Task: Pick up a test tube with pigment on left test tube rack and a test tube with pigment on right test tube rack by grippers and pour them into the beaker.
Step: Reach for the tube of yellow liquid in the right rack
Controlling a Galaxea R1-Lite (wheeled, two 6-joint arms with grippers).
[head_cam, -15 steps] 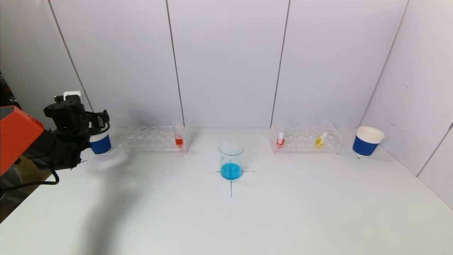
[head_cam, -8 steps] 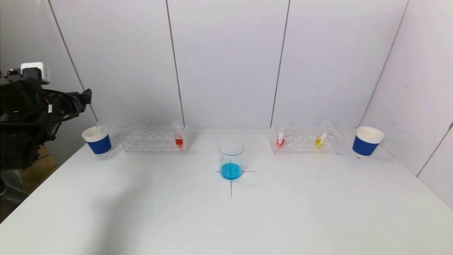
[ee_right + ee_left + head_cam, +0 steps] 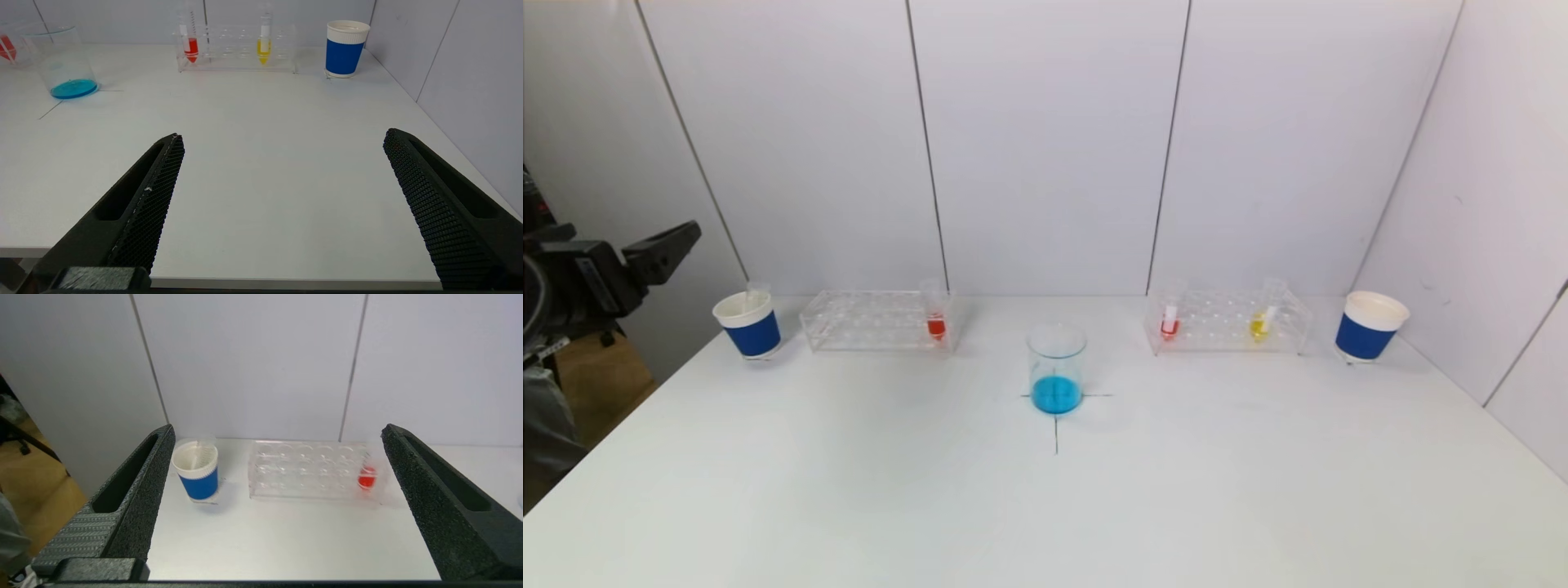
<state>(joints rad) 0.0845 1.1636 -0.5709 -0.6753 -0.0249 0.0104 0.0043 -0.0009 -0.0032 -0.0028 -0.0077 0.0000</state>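
The left test tube rack is clear and holds one tube of red pigment at its right end. Two tubes stand in the right rack, one red and one yellow. Between the racks, the glass beaker holds blue liquid. My left gripper hangs open and empty beyond the table's left edge, facing the left rack and its red tube. My right gripper is open and empty over the table's near right edge, far from the right rack.
A blue-banded paper cup with a clear tube in it stands left of the left rack. A second cup stands right of the right rack, close to the side wall. A black cross is marked under the beaker.
My left arm has drawn back from beside the left cup to the far left, off the table's edge. Nothing on the table has moved.
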